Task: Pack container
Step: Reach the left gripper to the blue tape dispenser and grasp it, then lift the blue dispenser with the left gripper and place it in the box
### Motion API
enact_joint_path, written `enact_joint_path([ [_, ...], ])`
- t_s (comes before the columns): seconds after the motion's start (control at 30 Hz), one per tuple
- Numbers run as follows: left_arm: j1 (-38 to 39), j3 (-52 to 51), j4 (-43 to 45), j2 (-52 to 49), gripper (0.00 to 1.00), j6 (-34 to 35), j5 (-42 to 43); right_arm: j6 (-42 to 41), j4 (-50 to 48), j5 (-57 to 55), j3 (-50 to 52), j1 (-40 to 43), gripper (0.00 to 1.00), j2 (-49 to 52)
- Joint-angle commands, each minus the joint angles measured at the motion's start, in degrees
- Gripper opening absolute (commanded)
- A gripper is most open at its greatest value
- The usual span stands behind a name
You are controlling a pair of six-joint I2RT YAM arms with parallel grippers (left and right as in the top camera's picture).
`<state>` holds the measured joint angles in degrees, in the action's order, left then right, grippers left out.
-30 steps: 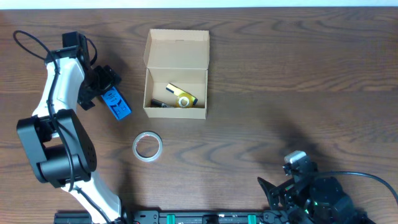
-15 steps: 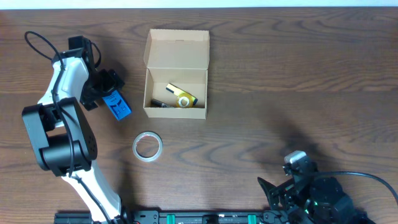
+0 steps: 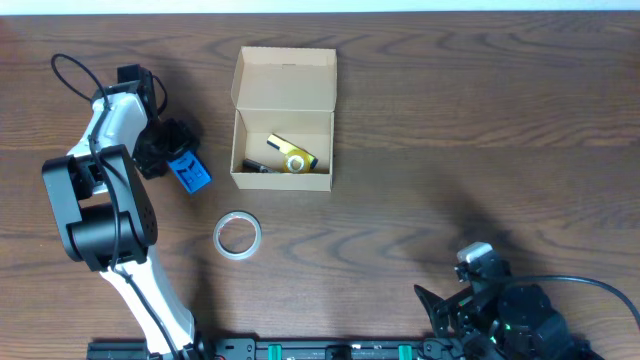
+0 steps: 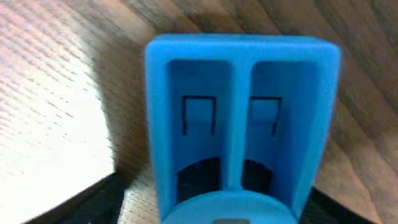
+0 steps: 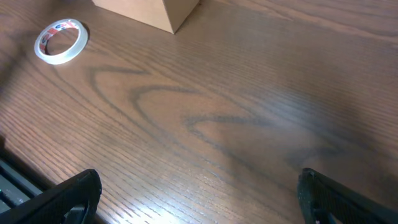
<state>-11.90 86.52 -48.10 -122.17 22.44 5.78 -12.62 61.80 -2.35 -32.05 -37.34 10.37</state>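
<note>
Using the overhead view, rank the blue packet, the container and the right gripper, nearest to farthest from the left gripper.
1. The blue packet, at the left gripper's fingertips.
2. The container, toward the table's middle.
3. The right gripper, low in the view's opposite corner.

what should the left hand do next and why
Probably close the left hand on the blue packet: its fingers sit either side of the packet, with a gap showing. The open box beside it has room next to the yellow item.
</note>
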Motion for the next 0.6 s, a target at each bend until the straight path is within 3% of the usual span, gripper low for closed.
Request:
enact_joint_path([
  [0.0, -0.2, 0.7, -0.2, -1.9, 0.6, -0.2, 0.2, -0.6, 0.0, -0.4, 0.0, 0.2, 0.99, -0.2],
  [0.07, -0.2, 0.7, -0.3, -1.9, 0.51, -0.2, 0.5, -0.6, 0.0, -0.4, 0.0, 0.2, 0.99, -0.2],
  [0.37, -0.3, 5.0, -6.0, -1.0, 0.36, -0.8, 3.0, -0.6, 0.0, -0.4, 0.0, 0.2, 0.99, -0.2],
  [0.57, -0.3, 14.4, -14.3, 0.9, 0.38, -7.2, 6.5, -0.6, 0.0, -0.4, 0.0, 0.2, 0.99, -0.2],
])
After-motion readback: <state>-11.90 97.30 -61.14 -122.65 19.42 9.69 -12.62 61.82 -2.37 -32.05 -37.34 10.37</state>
